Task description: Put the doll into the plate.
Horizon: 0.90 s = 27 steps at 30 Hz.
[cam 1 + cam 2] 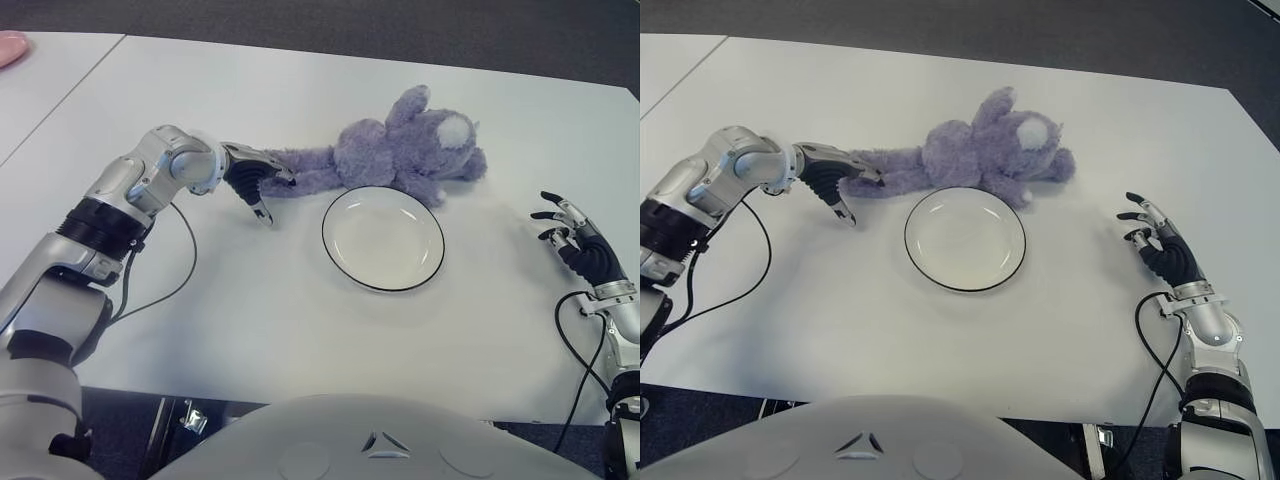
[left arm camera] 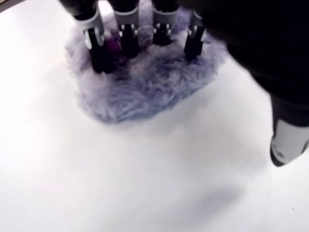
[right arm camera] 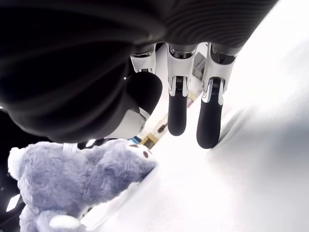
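a fluffy purple-grey plush doll (image 1: pixel 400 150) lies on its side on the white table top (image 1: pixel 260 320), stretched from the left to the right, with its round head and a white patch toward the robot's right and one long soft limb reaching toward the left. just in front of its body stands a round white plate with a thin dark rim (image 1: pixel 383 239); the plate holds nothing, and the doll lies behind the far edge of it, so near that i cannot tell if the fur touches the rim. the left hand (image 1: pixel 252 180) is at the end of the doll's long limb, on the left of the plate. in the left wrist view four dark fingers (image 2: pixel 129 41) lie down on top of the furry end of the limb and press in the fur, while the thumb (image 2: pixel 288 140) stays apart over the bare table, so the hand is laid on the doll with the fingers bent over it but is not closed around it. the right hand (image 1: pixel 577 240) shows well apart from the plate, on the right side of it, near the table's right edge; its fingers are spread and relaxed and it holds nothing. a black cable (image 1: pixel 170 290) runs over the table beside the left arm.
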Tool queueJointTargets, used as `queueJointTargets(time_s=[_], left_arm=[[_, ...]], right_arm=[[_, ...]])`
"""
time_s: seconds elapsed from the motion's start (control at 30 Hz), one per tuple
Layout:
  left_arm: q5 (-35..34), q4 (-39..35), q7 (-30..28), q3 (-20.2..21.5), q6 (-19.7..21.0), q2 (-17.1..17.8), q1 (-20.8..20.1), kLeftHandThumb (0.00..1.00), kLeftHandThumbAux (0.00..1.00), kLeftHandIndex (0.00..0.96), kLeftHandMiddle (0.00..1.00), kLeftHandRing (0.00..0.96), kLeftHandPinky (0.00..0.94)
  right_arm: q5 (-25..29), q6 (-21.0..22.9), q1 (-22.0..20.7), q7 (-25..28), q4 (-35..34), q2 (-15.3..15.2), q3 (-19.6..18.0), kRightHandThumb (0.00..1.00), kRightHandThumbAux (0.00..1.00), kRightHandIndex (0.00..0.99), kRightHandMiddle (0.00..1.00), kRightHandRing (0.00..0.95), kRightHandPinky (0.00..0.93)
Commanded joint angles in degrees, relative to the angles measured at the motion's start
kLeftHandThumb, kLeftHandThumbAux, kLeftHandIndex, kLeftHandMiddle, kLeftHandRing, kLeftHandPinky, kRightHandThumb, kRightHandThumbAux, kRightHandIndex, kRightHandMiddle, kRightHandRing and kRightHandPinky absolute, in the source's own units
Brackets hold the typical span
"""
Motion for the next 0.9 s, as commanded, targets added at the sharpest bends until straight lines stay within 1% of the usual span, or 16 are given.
queueJointTargets(time_s=[0.03,0.17,0.77,0.9], left_arm=[[0.9,-0.1,-4.6,-2.0,1.0,0.6,4.2,0.0,0.528,0.139,0.1,0.117,0.172],[0.9,-0.6,-4.7,-1.9,1.4,0.7,4.4,0.0,0.528,0.139,0.1,0.117,0.172],[1.0,-1.2,-4.7,-2.0,2.0,0.7,4.6,0.0,0.528,0.139,0.1,0.117,0.172],[1.0,-1.1,-4.7,-2.0,2.0,0.7,4.6,0.0,0.528,0.139,0.1,0.117,0.172]], right_arm=[[-0.4,1.0,4.4,-0.3,3.1,7.7,1.9,1.0,0.749,0.071,0.073,0.235,0.414],[-0.6,0.6,4.5,-0.3,3.0,7.7,2.0,1.0,0.748,0.071,0.074,0.24,0.415],[-0.3,1.6,5.3,-0.2,2.3,7.8,1.9,1.0,0.75,0.066,0.072,0.234,0.41],[0.6,1.4,5.2,1.3,2.4,8.0,2.1,1.0,0.749,0.072,0.072,0.232,0.413]])
